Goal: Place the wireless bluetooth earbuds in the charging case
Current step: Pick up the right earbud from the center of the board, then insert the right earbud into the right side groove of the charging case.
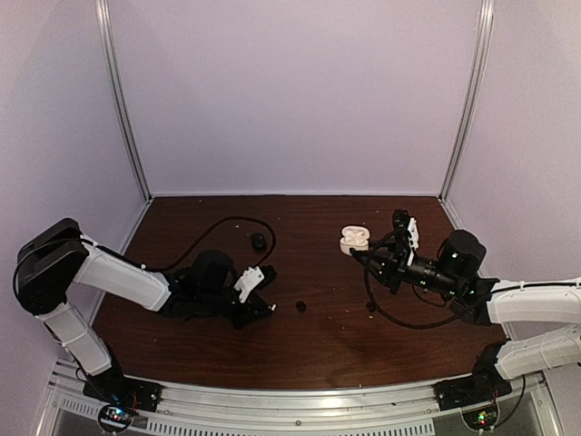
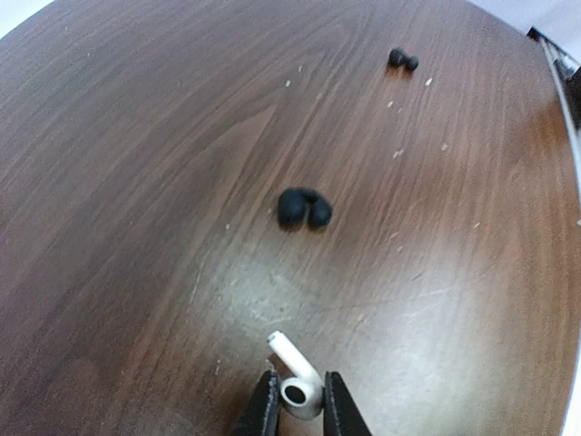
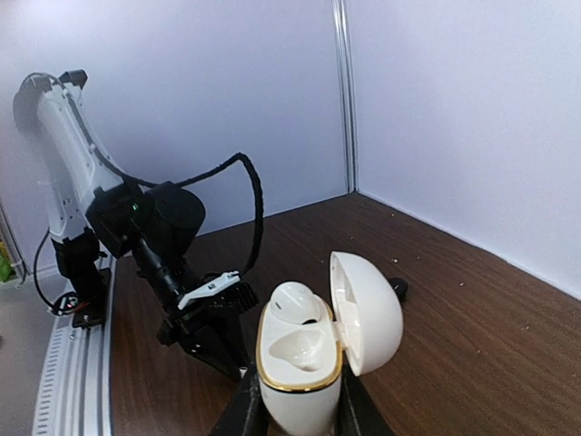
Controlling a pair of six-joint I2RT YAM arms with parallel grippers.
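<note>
My left gripper [image 2: 300,380] is low over the table and shut on a white earbud [image 2: 301,386], whose stem points up and away from the jaws. Two black earbuds lie loose on the wood, one [image 2: 304,207] just ahead of it and one [image 2: 402,59] farther off; both show from above [image 1: 300,306] [image 1: 370,307]. My right gripper [image 3: 300,404] is shut on the white charging case [image 3: 300,363], held upright above the table with its lid [image 3: 368,313] open. A white earbud [image 3: 295,302] sits in the far slot; the near slot [image 3: 300,350] is empty.
A small black case-like object [image 1: 259,241] lies behind the left gripper [image 1: 268,309], partly hidden by the lid in the right wrist view. The left arm's black cable [image 1: 227,221] loops over the back of the table. White walls enclose three sides.
</note>
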